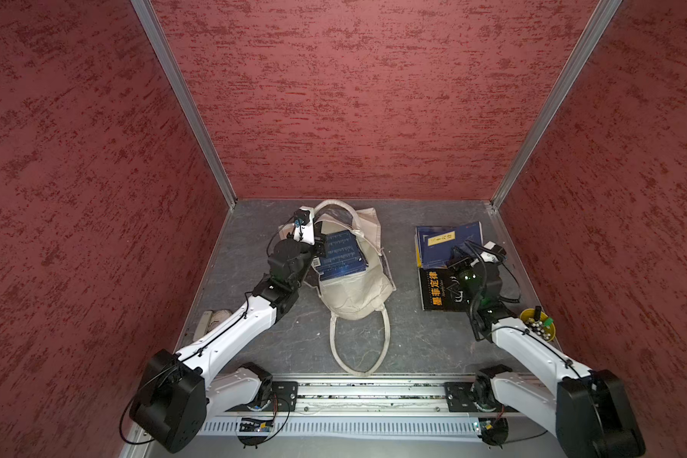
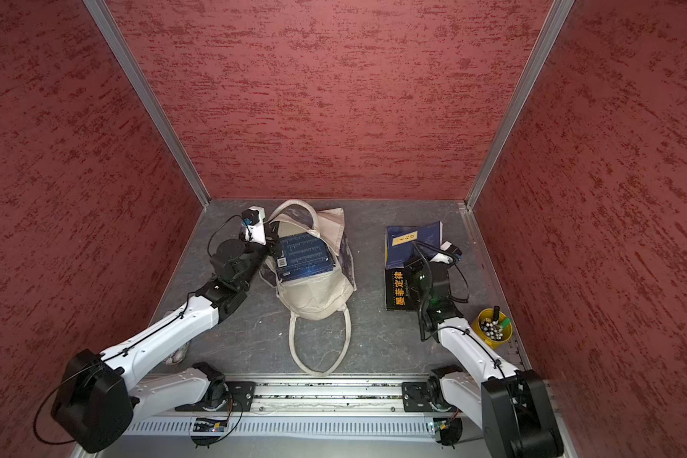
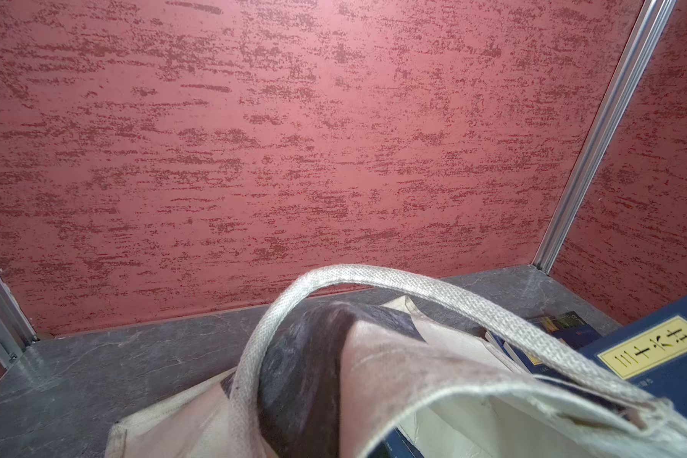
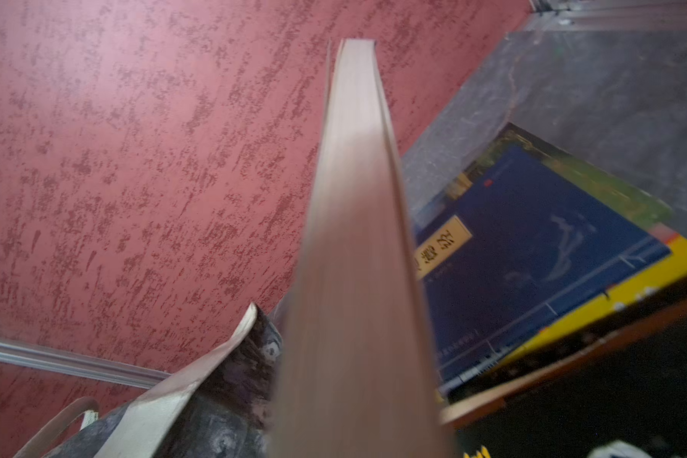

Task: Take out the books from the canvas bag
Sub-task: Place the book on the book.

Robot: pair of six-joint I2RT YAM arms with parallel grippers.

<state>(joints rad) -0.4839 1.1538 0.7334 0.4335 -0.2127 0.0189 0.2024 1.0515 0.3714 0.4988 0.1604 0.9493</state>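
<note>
Left gripper (image 1: 319, 242): pressed together on the far left rim of the canvas bag (image 1: 354, 293), with that rim lifted. Fingers hidden under cloth in the left wrist view.

Just beside it, inside the open mouth: a stack of navy books (image 1: 340, 251), back cover up, barcode toward the gripper.

Bag flat on the middle of the bench (image 1: 294, 349), mouth toward the far edge. Near handle (image 1: 386, 337) looped out toward the near edge. Far handle (image 3: 413, 283) arched over the lifted rim, with the dark painted print just below it.

Right gripper (image 1: 455, 259): well apart from the bag, toward the far right corner of the bench, pinching a navy book with a yellow label (image 1: 437, 248) by its near edge. From the right wrist, only that book's pale page edge, running straight away from the camera. Tilted, partly over the other books already out of the bag.

Beyond and beneath it, in the right wrist view:
- a second navy book (image 4: 532, 246) lying flat
- a landscape cover (image 4: 611, 190) peeking out past it
- a yellow book (image 4: 651, 277) beneath

Closer to the near edge, under the right wrist: a black book with an orange title (image 1: 433, 291).

At the right edge, beside the right arm: a small yellow bucket (image 1: 538, 323) of pens.
</note>
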